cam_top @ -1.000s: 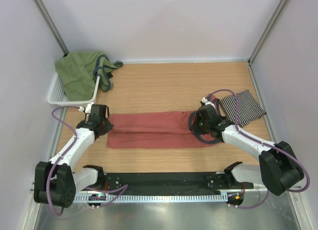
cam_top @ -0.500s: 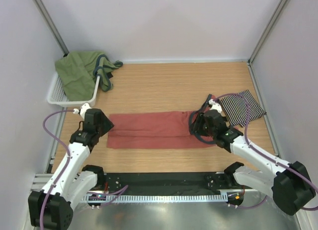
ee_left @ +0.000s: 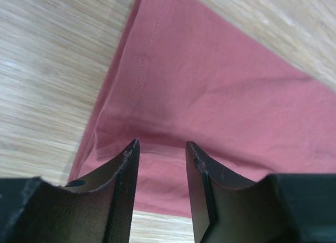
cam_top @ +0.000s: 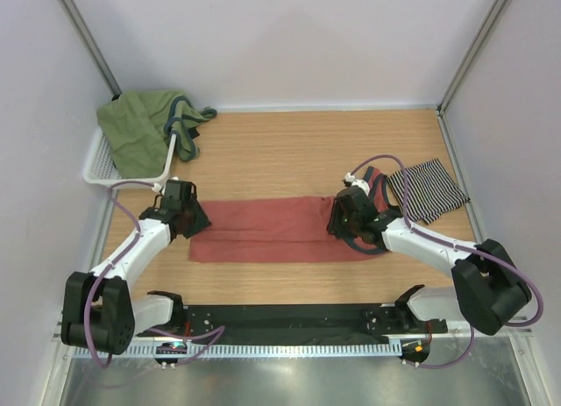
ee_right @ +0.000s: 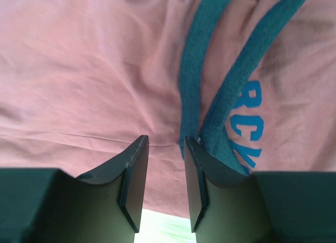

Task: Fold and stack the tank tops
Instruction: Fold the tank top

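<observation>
The salmon-red tank top (cam_top: 267, 228) lies folded into a long flat strip across the table's middle. My left gripper (cam_top: 195, 220) is open over its left end, the hem between the jaws in the left wrist view (ee_left: 161, 148). My right gripper (cam_top: 342, 224) is open over its right end, by the dark teal trim (ee_right: 197, 64) and teal lettering (ee_right: 247, 122); the jaws show in the right wrist view (ee_right: 165, 143). The striped tank top (cam_top: 428, 188) lies folded at the right edge.
A white basket (cam_top: 103, 165) stands at the back left with a green garment (cam_top: 140, 130) draped over it. Grey walls close in the left, back and right sides. A black rail (cam_top: 289, 318) runs along the near edge.
My left gripper drew back off the cloth, then came back onto the red top's left end. My right gripper stayed at the right end, shifting slightly left.
</observation>
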`<state>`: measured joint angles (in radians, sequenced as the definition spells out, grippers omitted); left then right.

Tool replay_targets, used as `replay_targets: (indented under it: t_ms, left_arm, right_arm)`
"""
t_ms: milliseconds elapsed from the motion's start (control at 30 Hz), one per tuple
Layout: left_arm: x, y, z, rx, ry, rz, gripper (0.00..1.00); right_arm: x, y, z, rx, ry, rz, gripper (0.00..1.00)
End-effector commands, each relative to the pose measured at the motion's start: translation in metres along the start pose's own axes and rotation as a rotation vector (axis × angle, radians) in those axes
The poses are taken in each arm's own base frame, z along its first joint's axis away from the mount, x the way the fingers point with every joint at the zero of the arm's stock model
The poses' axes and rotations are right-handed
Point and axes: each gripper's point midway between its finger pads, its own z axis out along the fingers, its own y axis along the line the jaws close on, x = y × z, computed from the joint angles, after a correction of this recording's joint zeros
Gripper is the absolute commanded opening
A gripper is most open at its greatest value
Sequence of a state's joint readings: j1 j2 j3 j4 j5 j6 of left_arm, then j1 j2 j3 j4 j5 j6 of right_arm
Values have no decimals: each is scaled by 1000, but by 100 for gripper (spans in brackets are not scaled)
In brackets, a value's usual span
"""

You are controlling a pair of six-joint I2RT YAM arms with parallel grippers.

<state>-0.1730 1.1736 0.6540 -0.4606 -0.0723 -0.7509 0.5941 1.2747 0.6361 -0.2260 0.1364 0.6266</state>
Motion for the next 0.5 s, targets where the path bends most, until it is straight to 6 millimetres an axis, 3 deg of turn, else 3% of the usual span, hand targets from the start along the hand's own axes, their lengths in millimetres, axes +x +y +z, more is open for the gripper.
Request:
replay_targets:
  t_ms: [0, 100, 133, 233, 467]
  left_arm:
    - [2, -7, 3, 36, 13, 37, 39]
    - [13, -1, 2, 38, 41, 39, 16]
    - [17, 2, 1, 38, 45, 41, 10]
    - [24, 6, -7, 63, 24, 28, 4]
    - [37, 11, -11, 78, 26, 12, 0]
  right_arm:
    - [-2, 3, 2, 22, 4, -26, 38]
    - [11, -2, 3, 38, 36, -39, 25]
    - [14, -3, 1, 38, 38, -36, 16]
    - [18, -3, -7, 28, 30, -27, 1]
    - [36, -5, -14, 17, 65, -24, 1]
